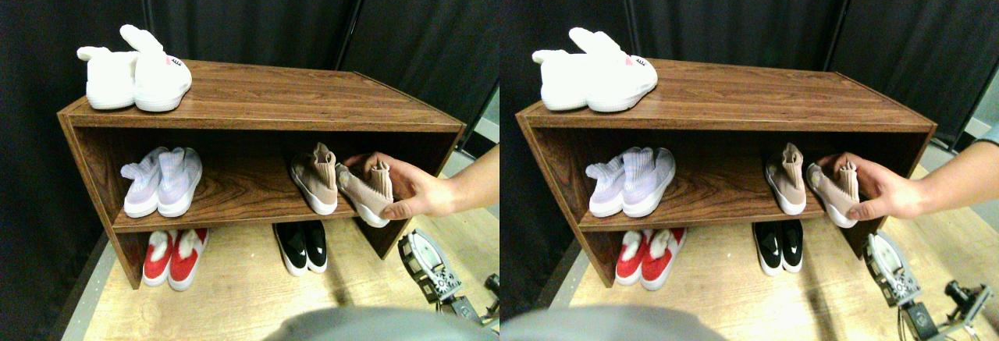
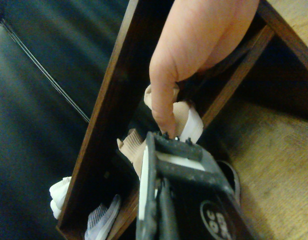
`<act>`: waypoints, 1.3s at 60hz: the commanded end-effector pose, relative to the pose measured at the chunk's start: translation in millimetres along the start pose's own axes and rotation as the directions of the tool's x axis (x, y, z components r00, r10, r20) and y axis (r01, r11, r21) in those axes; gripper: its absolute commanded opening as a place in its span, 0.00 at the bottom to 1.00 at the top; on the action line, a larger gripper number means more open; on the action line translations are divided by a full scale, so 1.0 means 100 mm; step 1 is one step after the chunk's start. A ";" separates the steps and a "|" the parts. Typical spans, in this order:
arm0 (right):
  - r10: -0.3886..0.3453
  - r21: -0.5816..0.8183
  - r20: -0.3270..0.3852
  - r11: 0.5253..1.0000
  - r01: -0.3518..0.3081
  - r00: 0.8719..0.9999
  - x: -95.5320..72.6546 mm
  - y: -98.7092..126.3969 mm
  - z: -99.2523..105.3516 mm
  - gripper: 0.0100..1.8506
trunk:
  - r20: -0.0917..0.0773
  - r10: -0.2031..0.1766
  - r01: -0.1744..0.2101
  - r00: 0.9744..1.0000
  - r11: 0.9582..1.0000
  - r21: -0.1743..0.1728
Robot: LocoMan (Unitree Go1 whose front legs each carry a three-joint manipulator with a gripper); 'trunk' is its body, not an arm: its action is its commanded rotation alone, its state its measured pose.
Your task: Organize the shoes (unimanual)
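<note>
A person's hand [image 1: 414,189] reaches in from the right edge of the wooden shoe rack [image 1: 257,95] and grips one tan sock sneaker [image 1: 365,193], tilted at the right front edge of the middle shelf; its mate [image 1: 314,179] stands just beside it, apart from the hand. The right gripper [image 1: 428,267] waits in the air near the rack's right end, partly cut off by the frame, and whether its jaws are open cannot be told. The wrist view is partly blocked by the hand and the dark jaw. Black slip-ons [image 1: 304,246] with white marks sit on the floor below. Lavender sock sneakers [image 1: 164,181], red-and-white slippers [image 1: 175,257] and white bunny slippers [image 1: 136,72] fill the left side.
</note>
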 end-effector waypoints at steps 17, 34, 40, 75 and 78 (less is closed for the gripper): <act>0.010 0.022 0.022 1.000 -0.011 1.000 0.03 0.07 -0.08 0.03 | -0.014 0.002 -0.002 1.000 1.000 0.002; 0.008 0.025 0.032 1.000 -0.009 0.999 0.04 0.05 -0.07 0.03 | -0.017 -0.006 0.006 1.000 1.000 0.004; 0.006 0.012 0.033 1.000 -0.006 0.999 0.04 0.05 -0.07 0.03 | -0.017 -0.006 0.006 1.000 1.000 0.002; 0.002 0.019 0.029 1.000 -0.003 1.000 0.12 0.03 -0.07 0.03 | -0.027 -0.008 0.008 1.000 1.000 0.000; 0.000 0.012 0.019 1.000 0.000 1.000 0.12 0.03 -0.06 0.03 | -0.027 -0.008 0.008 1.000 1.000 0.000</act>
